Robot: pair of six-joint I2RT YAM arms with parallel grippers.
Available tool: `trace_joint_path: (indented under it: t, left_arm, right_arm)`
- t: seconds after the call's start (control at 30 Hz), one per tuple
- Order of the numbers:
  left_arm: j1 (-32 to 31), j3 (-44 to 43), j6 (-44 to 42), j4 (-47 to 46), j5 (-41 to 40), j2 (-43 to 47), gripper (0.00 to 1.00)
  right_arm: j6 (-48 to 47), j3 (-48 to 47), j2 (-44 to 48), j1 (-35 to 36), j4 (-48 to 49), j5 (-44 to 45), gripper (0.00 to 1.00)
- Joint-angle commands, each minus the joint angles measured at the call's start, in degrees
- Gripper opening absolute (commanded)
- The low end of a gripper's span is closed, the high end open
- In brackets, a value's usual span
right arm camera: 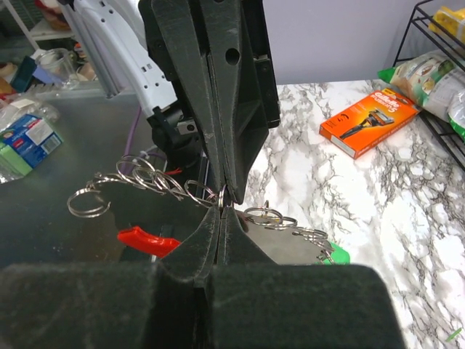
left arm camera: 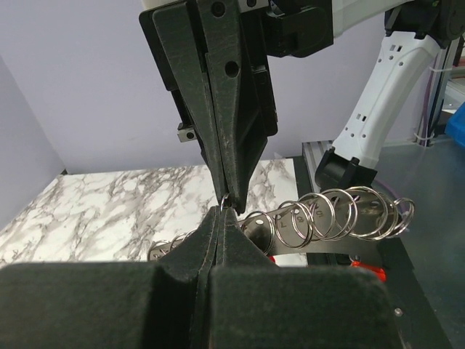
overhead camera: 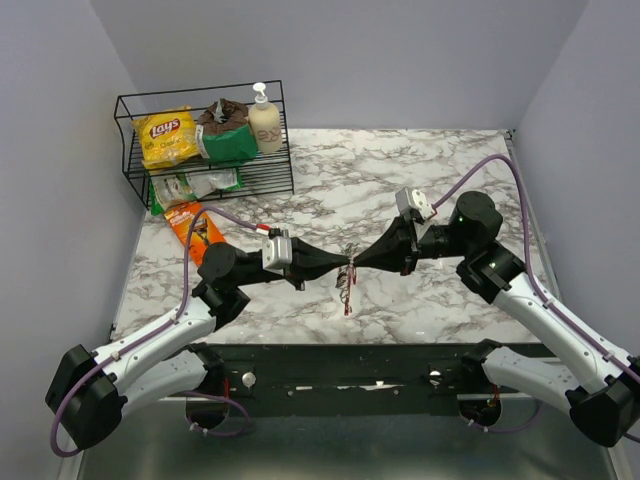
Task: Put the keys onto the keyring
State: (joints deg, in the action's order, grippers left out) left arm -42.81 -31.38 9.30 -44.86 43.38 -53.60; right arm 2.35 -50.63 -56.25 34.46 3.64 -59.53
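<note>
Middle of the table (overhead camera: 340, 190) is pretty much blocked: the left gripper (overhead camera: 344, 265) and right gripper (overhead camera: 358, 262) are met tip to tip, both pinched onto the keyring (overhead camera: 346, 288), which is hung right below. Far-left corner is taken up by the wire rack (overhead camera: 262, 172), with an orange box (overhead camera: 195, 228) laid just beside it. Open marble is left at far centre and right.

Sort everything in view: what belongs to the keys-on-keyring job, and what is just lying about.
Job in hand:
keyring, pinched between the shut left gripper and right gripper; green-headed key in the bunch.

Lying about:
wire rack; Lay's chip bag; soap pump bottle; orange razor pack.
</note>
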Motion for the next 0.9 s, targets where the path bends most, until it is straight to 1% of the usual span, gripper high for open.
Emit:
trace_joint_path:
  t: [0.0, 0.17, 0.33, 0.4, 0.43, 0.47, 0.57, 0.6, 0.63, 0.67, 0.7, 0.73, 0.77, 0.8, 0.87]
  left_arm:
    - [-0.17, -1.85, 0.45, -4.35, 1.1, 0.26, 0.0]
    - [-0.17, -2.11, 0.55, -2.52, 0.75, 0.25, 0.0]
    - [-0.17, -4.39, -1.65, 5.65, 0.84, 0.87, 0.0]
    - [-0.17, -5.01, -2.61, 8.46, 0.83, 1.04, 0.08]
    - [-0.17, -5.53, -3.06, 9.43, 0.83, 1.22, 0.14]
    - [-0.17, -5.8, -3.49, 10.57, 0.83, 1.31, 0.24]
    - [-0.17, -8.43, -6.92, 18.21, 0.48, 2.1, 0.37]
    - [-0.17, -9.22, -8.06, 22.84, 0.4, 2.54, 0.39]
    - [-0.17, -10.8, -9.03, 25.15, 0.13, 2.8, 0.41]
    - [-0.17, -11.77, -11.21, 27.7, 0.13, 2.98, 0.47]
    - [-0.17, -12.65, -11.93, 32.68, 0.22, 3.15, 0.5]
    - [-0.17, -14.75, -12.72, 35.52, 0.31, 3.15, 0.51]
    - [-0.17, -15.98, -14.99, 38.42, 0.31, 2.98, 0.56]
    - [-0.17, -17.3, -15.8, 44.45, 0.31, 2.54, 0.59]
    - [-0.17, -21.78, -18.95, 51.16, -1.0, 1.58, 0.64]
  right_arm:
    - [0.64, -1.05, -0.79, 0.26, 0.93, -1.91, 0.01]
    - [0.2, -1.48, -0.97, 0.26, -0.12, -1.47, 0.01]
    - [-1.82, -2.45, -1.14, 0.17, -2.93, -1.03, 0.01]
    - [-1.82, -2.89, -1.32, 0.35, -3.46, -0.77, 0.01]
    - [-2.61, -3.07, -1.32, 0.26, -3.81, -0.68, 0.01]
    - [-3.74, -3.16, -1.41, 0.26, -5.82, -0.24, 0.01]
    - [-5.07, -4.21, -1.32, 0.26, -8.37, 0.9, 0.01]
    - [-5.42, -4.39, -1.41, 0.26, -8.91, 1.17, 0.01]
    - [-5.95, -4.82, -1.41, 0.26, -9.52, 1.52, 0.01]
    - [-6.21, -5.0, -1.32, 0.26, -10.57, 1.78, 0.01]
    - [-6.56, -5.09, -1.41, 0.26, -11.1, 2.04, 0.01]
    - [-7.0, -5.27, -1.41, 0.26, -11.72, 2.39, 0.01]
    - [-7.36, -5.79, -1.49, 0.26, -13.38, 3.01, 0.01]
    - [-7.88, -6.06, -1.58, 0.26, -14.35, 3.36, 0.01]
    - [-9.02, -7.1, -1.76, 0.26, -17.5, 4.5, 0.01]
